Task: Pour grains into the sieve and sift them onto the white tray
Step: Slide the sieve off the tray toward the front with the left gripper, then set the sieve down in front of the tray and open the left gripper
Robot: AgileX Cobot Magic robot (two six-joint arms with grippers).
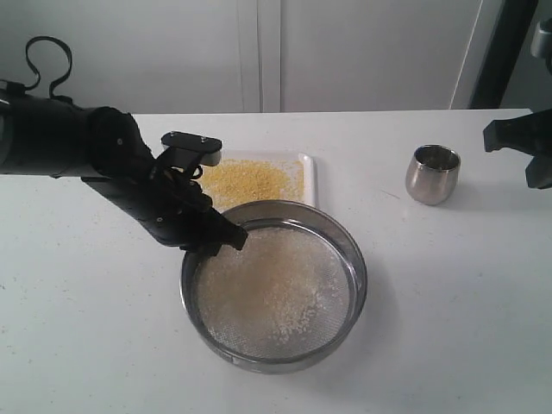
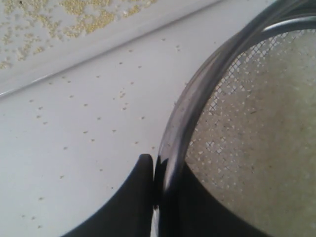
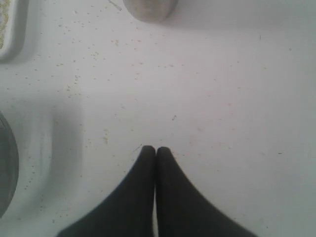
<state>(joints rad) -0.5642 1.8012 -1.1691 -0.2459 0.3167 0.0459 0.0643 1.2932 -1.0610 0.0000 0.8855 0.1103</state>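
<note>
At table centre, the left gripper pinches the rim of the sieve, just in front of the white tray. Yellow grains cover the tray and whitish grains stay on the mesh. The right gripper is pressed together and holds nothing. Sifting looks finished; next, a level set-down.

Open table is stretching ahead of the right gripper, with only the steel cup standing farther ahead. The wall of the sieve is sitting between the jaws of the left gripper, and the white tray is lying just beyond its fingertips.
</note>
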